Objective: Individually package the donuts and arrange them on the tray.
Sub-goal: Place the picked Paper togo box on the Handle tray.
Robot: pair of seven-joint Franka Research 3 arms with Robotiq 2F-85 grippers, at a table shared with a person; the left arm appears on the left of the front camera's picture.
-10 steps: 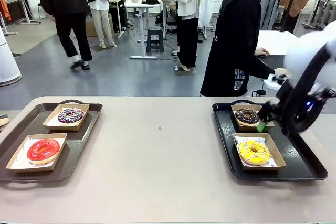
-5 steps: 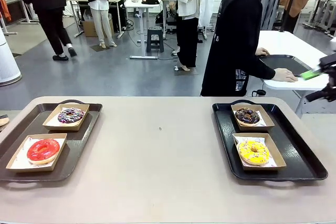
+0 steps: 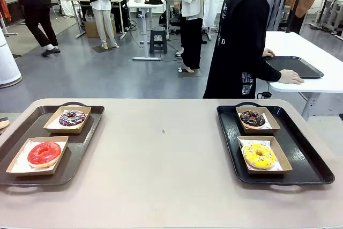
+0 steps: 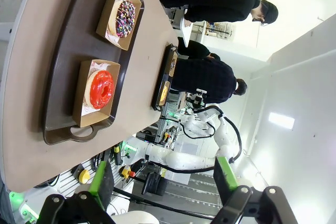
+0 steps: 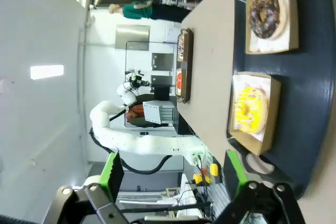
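The donuts each lie in an open brown cardboard box. On the brown left tray (image 3: 80,148) are a purple-white sprinkled donut (image 3: 72,117) and a red-glazed donut (image 3: 44,153). On the black right tray (image 3: 305,159) are a chocolate sprinkled donut (image 3: 252,118) and a yellow donut (image 3: 259,155). My left gripper (image 4: 163,179) is open and empty, high off the table, looking down on the red donut (image 4: 101,90) and the sprinkled donut (image 4: 125,18). My right gripper (image 5: 173,170) is open and empty, well clear of the chocolate donut (image 5: 265,8) and the yellow donut (image 5: 250,109).
The tan table (image 3: 161,164) stretches bare between the two trays. Beyond its far edge a person in black (image 3: 241,41) leans on a white side table holding another black tray (image 3: 294,66). More people stand farther back.
My right arm, which was over the right tray beside the chocolate donut, has pulled back to the right and left the front view. The donuts have not moved.
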